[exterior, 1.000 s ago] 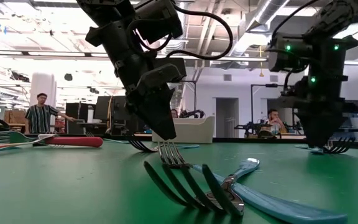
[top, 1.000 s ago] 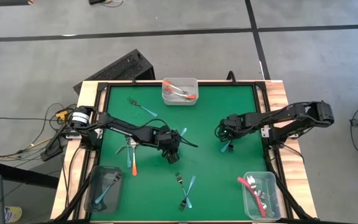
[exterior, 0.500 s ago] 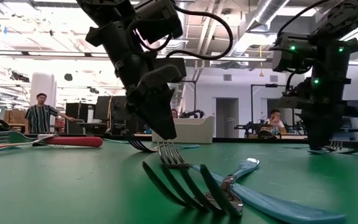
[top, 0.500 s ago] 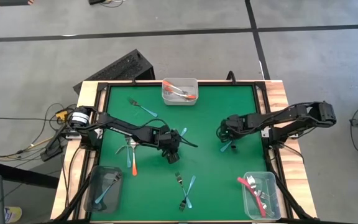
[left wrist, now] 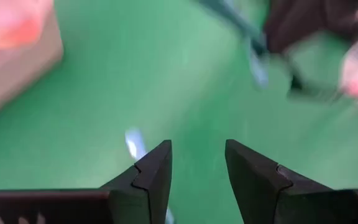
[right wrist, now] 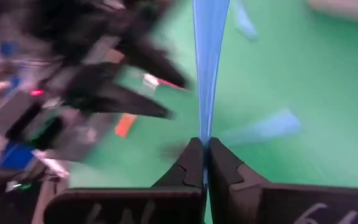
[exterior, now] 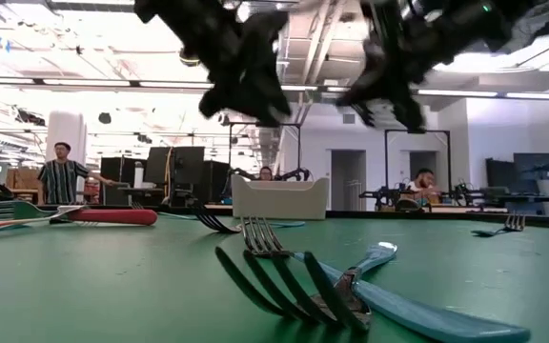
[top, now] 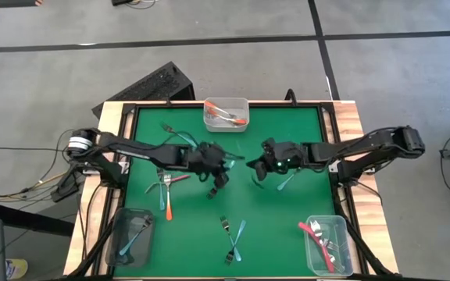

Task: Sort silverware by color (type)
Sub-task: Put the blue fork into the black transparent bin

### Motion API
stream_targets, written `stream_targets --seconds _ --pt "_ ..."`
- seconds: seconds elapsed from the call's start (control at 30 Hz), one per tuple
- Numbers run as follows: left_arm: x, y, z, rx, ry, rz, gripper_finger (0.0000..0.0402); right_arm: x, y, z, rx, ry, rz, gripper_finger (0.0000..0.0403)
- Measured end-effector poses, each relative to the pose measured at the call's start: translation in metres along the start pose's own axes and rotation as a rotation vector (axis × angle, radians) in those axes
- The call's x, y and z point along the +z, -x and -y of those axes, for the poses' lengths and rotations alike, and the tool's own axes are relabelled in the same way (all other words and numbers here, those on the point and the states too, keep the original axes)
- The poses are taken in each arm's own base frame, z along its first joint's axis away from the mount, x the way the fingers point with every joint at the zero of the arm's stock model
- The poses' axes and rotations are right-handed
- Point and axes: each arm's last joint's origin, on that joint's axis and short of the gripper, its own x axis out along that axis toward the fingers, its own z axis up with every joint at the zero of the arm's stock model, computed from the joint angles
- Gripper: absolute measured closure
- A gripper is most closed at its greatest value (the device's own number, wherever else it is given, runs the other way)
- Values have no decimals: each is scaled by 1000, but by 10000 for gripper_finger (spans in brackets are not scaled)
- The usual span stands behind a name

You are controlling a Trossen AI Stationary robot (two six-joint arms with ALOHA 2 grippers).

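A: Right wrist view first: the right pincer [right wrist: 205,149] is clenched on the thin handle of a light blue fork [right wrist: 209,68], which stands straight out from between the two dark fingers, above the green counter [right wrist: 291,68].

B: And from above?

A: In the high view the right pincer [top: 259,168] is near the middle of the counter [top: 303,125], lifted clear. My guess is it carries the blue fork toward whichever bin takes blue. The left pincer [top: 217,178] hangs just beside it; in its own wrist view its fingers [left wrist: 157,171] stand apart with nothing between them, only green surface and a blurred blue fork beyond.

B: Why so close together?

A: Probably each is working the middle of the counter, so they crowd; a brush between the arms is the risk I would watch.

B: Where is the rest of the silverware?

A: Spread out. Two crossed forks [top: 233,236] lie near the front edge, an orange fork [top: 168,201] and a red-pink one beside it on the left, a blue one toward the far left corner. The far bin [top: 226,123] holds orange handles, the front-right bin [top: 328,254] red-pink, the front-left bin [top: 130,251] blue. So sorting looks partly done.

B: Any labels or writing?

A: Pale marks show on the right pincer's body, too blurred to read
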Motion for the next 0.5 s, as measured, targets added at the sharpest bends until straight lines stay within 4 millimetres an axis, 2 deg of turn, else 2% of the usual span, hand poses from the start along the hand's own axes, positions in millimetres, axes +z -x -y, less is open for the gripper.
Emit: stream_targets --seconds 0.13,0.27,0.5 --pt "22 21 -3 -63 -22 128 260 8 -1 -18 103 126 51 390" --pt "38 38 -5 -167 -9 214 257 13 0 -24 72 185 105 390" --pt "49 45 -9 -214 45 273 257 18 3 -30 -13 278 207 391"
